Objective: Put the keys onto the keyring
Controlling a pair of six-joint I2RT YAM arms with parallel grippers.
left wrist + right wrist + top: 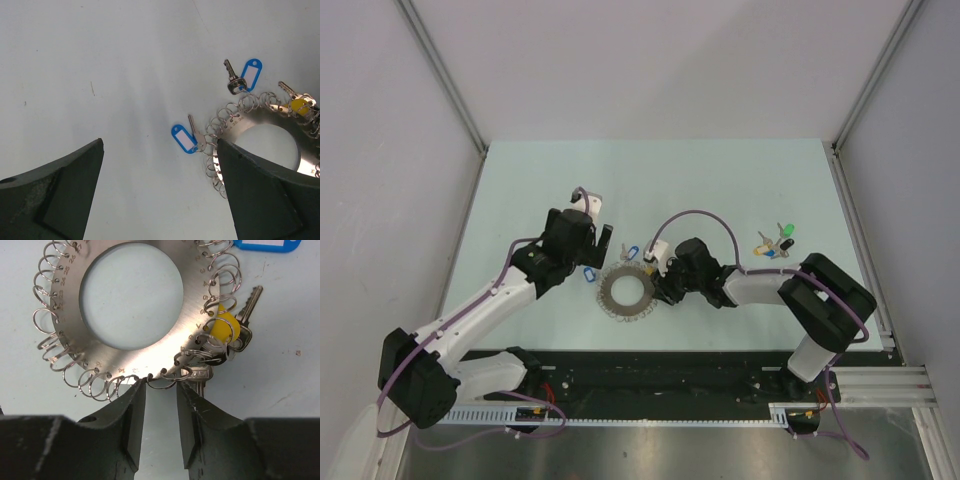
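On the table (720, 180): the keyring (626, 311), a flat metal disc with a round hole, lay near the middle, toward the near edge, between the two arms.
Keyring rim: fringed all round with small wire loops (47, 320), with numbers stamped beside the holes.
Keys at the disc: a yellow-capped key (223, 329) hung from loops at 3 o'clock in the right wrist view. Two blue-tagged keys (186, 140) lay against the rim at 9 and 12 o'clock in the left wrist view.
Loose keys (775, 243): a small cluster with green, yellow and blue caps lay well apart from the disc, toward 2 o'clock from it in the top view.
Right gripper (161, 385): its tips sat at the disc's 6 o'clock edge in its own view. The jaws were narrow with one loop (164, 381) across the gap. Whether the pads pinched it could not be told.
Left gripper (160, 145): spread wide and empty, just beside the disc at 11 o'clock in the top view.
Step in hand: apparently taking hold of a rim loop, ready to receive a key.
Next move: likely a firm pinch on that thin wire without dragging the disc, then bringing a key over from the cluster.
Edges: a dark rail (720, 385) ran along the near side at 6 o'clock, and grey walls (380, 200) stood at 3 and 9 o'clock.
Open room: bare tabletop stretched toward 12 o'clock. The space between the grippers was tight.
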